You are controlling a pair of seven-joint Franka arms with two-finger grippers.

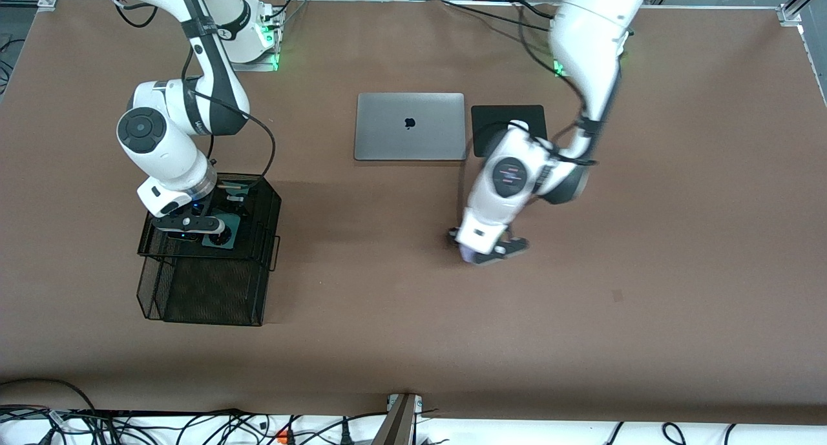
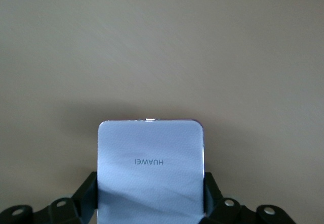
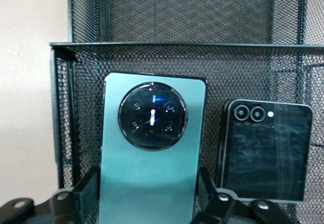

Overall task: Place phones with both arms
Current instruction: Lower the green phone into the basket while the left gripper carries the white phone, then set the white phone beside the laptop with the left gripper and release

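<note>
**Lavender phone gripped over bare table; green phone gripped at mesh basket**

Lavender flip phone (image 2: pixel 151 171) carries the word HUAWEI, reading upside down in the left wrist view. The left gripper (image 1: pixel 489 248), lower centre-right of the front view, is closed on its two side edges above the brown table (image 1: pixel 646 270). From the front the arm hides all but a sliver of this phone.

Right gripper (image 1: pixel 194 224), at the frame's left, sits over the upper tier of the black mesh basket (image 1: pixel 207 296). Its fingers (image 3: pixel 85 192) clamp the sides of the dark green phone (image 3: pixel 151 163), whose round camera ring shows lenses but no legible writing; its lower end is cut off.

Black flip phone (image 3: pixel 264 150) lies beside it on the mesh, unmarked.

Silver laptop (image 1: pixel 409 126), closed, at upper centre bears an apple logo. The black mat (image 1: pixel 501 117) beside it is partly covered by the left arm.
</note>
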